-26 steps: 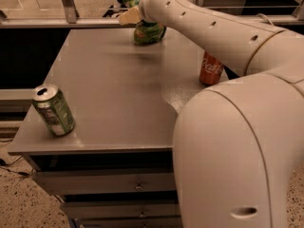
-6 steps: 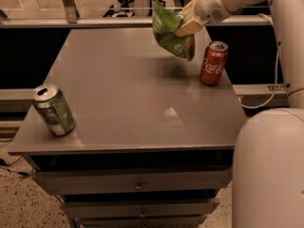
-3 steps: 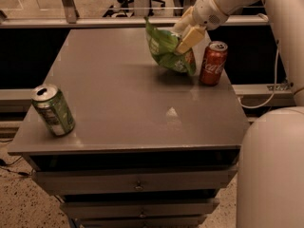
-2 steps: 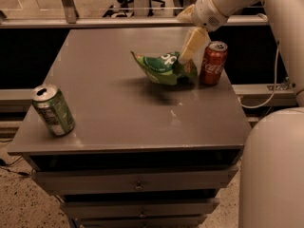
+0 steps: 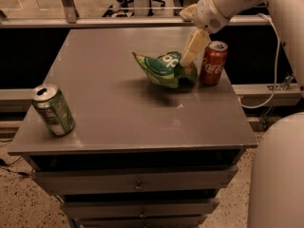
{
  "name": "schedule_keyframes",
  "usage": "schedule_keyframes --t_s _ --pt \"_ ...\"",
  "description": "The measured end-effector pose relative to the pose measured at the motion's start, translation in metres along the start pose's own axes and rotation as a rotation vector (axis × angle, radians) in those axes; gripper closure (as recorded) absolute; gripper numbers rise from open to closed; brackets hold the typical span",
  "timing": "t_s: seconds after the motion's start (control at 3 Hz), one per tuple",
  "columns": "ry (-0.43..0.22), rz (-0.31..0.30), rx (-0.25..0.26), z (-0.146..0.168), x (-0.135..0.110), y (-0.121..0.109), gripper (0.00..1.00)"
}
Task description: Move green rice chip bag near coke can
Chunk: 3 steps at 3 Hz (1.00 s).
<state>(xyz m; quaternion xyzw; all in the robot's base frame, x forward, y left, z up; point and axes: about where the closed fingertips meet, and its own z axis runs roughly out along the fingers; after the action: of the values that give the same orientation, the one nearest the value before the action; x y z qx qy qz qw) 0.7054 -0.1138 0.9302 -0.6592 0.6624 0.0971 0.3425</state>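
The gripper point(image 5: 188, 60), open and empty, is hanging at the right end of the green rice chip bag point(image 5: 161, 70) lying just left of the coke can point(image 5: 213, 63), so a sideways pull-out is risking toppling that can.

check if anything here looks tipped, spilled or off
Nothing spilled or damaged. The green rice chip bag lies crumpled on its side beside the coke can, with the gripper at the bag's end nearest that can. The green soda can stands close to the table's front-left corner.
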Motion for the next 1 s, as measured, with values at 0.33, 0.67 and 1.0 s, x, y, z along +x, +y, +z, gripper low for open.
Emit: schedule_keyframes --t_s 0.33,0.67,1.0 --pt "-0.026 0.007 0.019 -0.016 -0.005 0.004 0.0" --pt "-0.08 0.093 0.078 -0.052 0.007 0.011 0.0" --pt "-0.188 0.229 0.161 -0.088 0.038 0.016 0.0"
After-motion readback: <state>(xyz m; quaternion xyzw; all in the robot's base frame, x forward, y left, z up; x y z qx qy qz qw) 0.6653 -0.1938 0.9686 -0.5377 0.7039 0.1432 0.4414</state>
